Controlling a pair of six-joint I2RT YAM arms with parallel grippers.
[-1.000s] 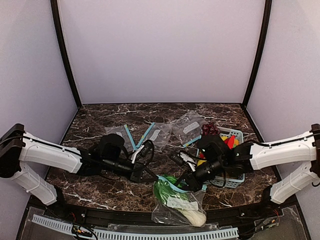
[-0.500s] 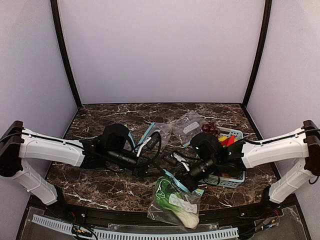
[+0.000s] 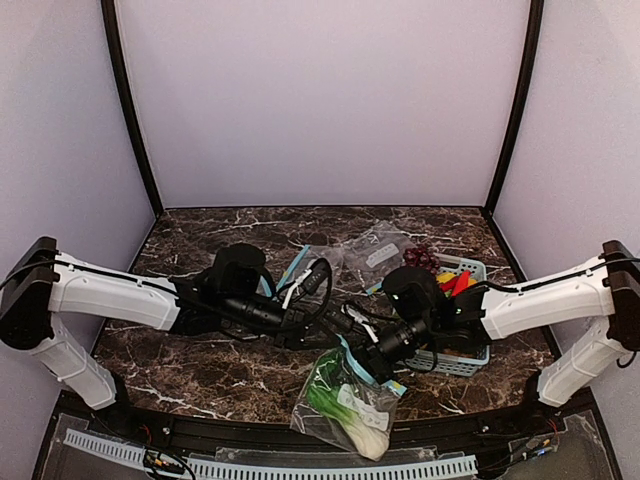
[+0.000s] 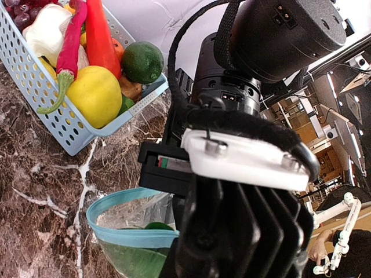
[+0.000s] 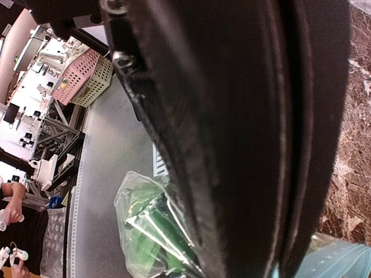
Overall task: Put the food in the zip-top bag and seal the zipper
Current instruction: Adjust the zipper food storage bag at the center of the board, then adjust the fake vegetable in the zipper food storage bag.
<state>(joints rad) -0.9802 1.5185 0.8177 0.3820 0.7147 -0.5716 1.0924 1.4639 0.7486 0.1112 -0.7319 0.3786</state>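
The zip-top bag [image 3: 378,412] hangs near the table's front edge with the large leafy vegetable [image 3: 335,400] inside. Its light-blue zipper [image 3: 352,362] stands open as a loop in the left wrist view [image 4: 119,236]. My right gripper [image 3: 372,358] is shut on the zipper's right end and holds the bag up. My left gripper [image 3: 338,322] is just left of and behind the bag's mouth; its jaws are hidden by the right arm. The red-orange tapered vegetable [image 4: 97,35] lies in the basket [image 4: 40,98]. I cannot make out the cucumber. The right wrist view shows the bag [image 5: 145,226].
The light-blue basket [image 3: 458,364] at the right holds a lemon [image 4: 95,95], a lime [image 4: 142,61], a red chili, garlic and grapes. Smaller clear bags [image 3: 375,250] with short blue strips [image 3: 295,264] lie behind the arms. Grapes [image 3: 420,257] lie in the back of the basket.
My left arm has reached rightward to the bag's mouth. My right gripper has moved left with the bag, which has swung toward the front edge.
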